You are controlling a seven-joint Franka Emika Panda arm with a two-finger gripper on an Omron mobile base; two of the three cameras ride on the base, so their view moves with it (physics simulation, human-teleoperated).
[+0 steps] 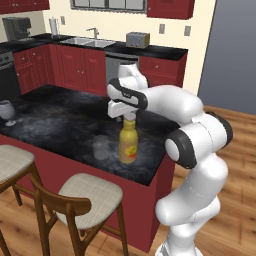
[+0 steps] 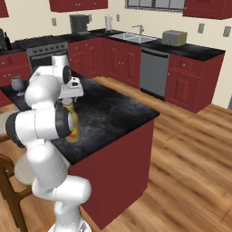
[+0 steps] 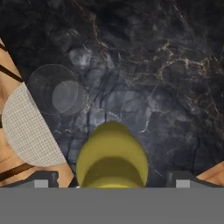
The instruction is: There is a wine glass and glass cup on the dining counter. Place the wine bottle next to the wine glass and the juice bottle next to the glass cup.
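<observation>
While the left base view is swept from its far left, a wine glass (image 1: 7, 111) is seen upright on the black marbled desk (image 1: 60, 120), well apart from everything else. Further right, near the front edge, the glass cup (image 1: 101, 147) is found standing, and just beside it on the right the juice bottle (image 1: 128, 142) is planted upright. Over the bottle's top the claw (image 1: 123, 116) is lowered, its fingers (image 3: 43, 180) spread wide on either side of the yellow neck and clear of it.
</observation>
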